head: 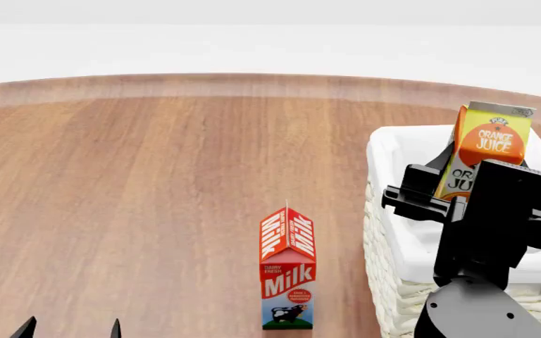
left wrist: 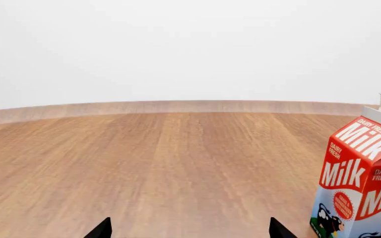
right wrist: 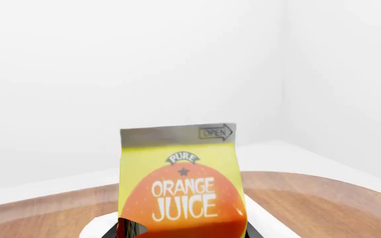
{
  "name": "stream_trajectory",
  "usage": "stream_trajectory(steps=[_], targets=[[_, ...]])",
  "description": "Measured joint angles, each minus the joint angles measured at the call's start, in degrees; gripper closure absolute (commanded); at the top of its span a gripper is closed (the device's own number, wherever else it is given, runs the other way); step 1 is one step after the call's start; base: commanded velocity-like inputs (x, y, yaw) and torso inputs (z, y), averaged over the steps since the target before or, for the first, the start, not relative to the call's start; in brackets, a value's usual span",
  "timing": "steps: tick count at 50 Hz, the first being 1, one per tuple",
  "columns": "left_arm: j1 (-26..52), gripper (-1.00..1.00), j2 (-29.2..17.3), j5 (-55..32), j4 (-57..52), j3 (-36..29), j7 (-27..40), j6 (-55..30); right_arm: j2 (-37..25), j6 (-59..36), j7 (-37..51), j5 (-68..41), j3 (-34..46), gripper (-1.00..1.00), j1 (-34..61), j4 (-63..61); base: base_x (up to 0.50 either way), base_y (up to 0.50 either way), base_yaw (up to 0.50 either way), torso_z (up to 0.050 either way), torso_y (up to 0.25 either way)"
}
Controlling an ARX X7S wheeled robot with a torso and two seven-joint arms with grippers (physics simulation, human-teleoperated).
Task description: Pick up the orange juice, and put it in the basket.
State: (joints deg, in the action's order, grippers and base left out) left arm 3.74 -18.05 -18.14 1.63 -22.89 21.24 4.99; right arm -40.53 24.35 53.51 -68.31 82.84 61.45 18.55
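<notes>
Left wrist view: a wooden tabletop [left wrist: 151,163] fills the lower frame below a plain white wall. The milk carton [left wrist: 362,183] stands at the lower right. The left gripper [left wrist: 189,232] shows only two dark fingertips at the bottom edge, spread wide apart with nothing between them.

Head view: the same table runs to a curved far edge. The milk carton [head: 287,271] stands at lower centre. The basket [head: 393,232] sits at the right edge. The orange juice [head: 489,151] is upright at upper right, above the basket's opening. The right gripper [head: 454,190] is at the carton's lower part; it appears closed on it, though the contact is partly hidden.

Right wrist view: the orange juice [right wrist: 184,183] fills lower centre, with the basket's white rim below.

Step in hand, by judgement: placement. The next move calls for lowering the carton into the basket, clear of the rim, then opening the jaws.
</notes>
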Motion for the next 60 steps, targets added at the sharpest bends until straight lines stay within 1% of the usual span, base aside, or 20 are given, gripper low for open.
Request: stream_trajectory(steps=[17, 60], targets=[[0.06, -1.0, -0.13, -0.14, 0.03, -0.2, 0.16, 0.08, 3.79, -0.03, -3.3, -2.12, -1.2, 1.0, -0.55, 8.46, 0.0, 0.0, 0.0, 0.001, 0.001], [0.22, -1.0, -0.46, -0.47, 0.09, -0.7, 0.56, 0.27, 13.34, -1.15, -10.43, -3.54, -2.86, 1.0, 0.17, 27.47, 0.0, 0.0, 0.0, 0.0, 0.001]])
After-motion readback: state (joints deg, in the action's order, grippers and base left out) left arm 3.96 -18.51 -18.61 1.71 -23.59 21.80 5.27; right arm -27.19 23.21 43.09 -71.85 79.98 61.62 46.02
